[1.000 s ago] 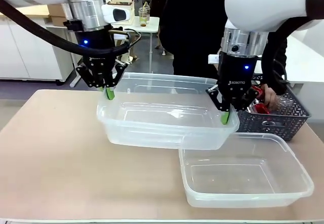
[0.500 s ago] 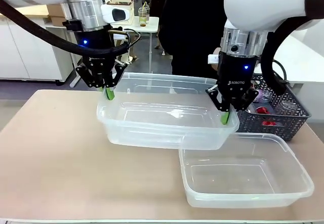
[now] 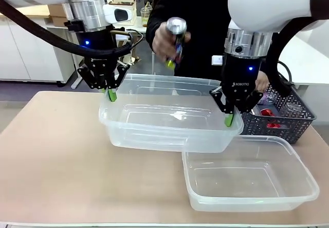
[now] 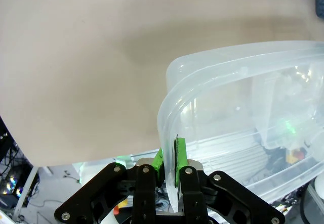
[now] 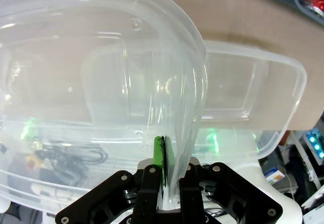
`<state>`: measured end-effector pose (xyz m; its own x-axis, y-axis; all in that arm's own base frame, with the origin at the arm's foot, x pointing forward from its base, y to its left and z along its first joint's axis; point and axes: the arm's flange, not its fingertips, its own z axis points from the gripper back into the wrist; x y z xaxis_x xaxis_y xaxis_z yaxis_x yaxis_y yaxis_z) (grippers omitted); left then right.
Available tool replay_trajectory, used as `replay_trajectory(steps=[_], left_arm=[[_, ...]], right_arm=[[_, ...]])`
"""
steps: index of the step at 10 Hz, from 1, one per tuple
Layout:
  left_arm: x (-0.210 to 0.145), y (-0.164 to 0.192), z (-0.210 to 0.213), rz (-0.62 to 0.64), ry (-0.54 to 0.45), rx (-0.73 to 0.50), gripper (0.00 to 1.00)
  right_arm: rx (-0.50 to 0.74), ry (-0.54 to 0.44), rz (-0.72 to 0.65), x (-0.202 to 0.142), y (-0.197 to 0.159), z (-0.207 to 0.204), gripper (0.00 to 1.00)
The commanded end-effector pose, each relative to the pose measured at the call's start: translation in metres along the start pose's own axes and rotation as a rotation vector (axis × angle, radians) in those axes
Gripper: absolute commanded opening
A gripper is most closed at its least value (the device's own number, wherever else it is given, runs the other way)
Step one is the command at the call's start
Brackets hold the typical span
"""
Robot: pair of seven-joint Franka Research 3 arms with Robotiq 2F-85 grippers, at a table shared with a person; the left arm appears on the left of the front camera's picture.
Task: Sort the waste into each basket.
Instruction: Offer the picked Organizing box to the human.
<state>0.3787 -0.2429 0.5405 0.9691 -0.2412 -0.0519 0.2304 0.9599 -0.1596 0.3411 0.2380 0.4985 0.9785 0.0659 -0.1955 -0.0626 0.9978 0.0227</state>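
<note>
A robotics lab: white left arm (image 3: 90,12) and right arm (image 3: 270,4) above a tan bench (image 3: 51,161), white cabinets (image 3: 31,53) upper left, cluttered white table (image 3: 151,22) top centre.

Bare counter (image 3: 51,161) left and front; upper tub (image 3: 154,135), lower tub (image 3: 247,203) and lattice basket (image 3: 280,130) crowd centre and right

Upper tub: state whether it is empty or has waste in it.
Empty: through its clear walls the upper tub shows nothing inside. The can is in a person's hand, not in it.
</note>
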Motion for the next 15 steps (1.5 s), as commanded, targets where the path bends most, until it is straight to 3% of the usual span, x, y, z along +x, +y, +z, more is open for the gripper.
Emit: replay_trajectory(steps=[1,15], left_arm=[[-0.0048,0.0050,0.0076,-0.018,-0.014,-0.006,0.06],[-0.0048,0.0050,0.0076,-0.018,-0.014,-0.006,0.06]], right_arm=[[-0.039,0.023,0.002,0.0000,-0.0016,-0.0027,0.05],[-0.039,0.023,0.002,0.0000,-0.0016,-0.0027,0.05]])
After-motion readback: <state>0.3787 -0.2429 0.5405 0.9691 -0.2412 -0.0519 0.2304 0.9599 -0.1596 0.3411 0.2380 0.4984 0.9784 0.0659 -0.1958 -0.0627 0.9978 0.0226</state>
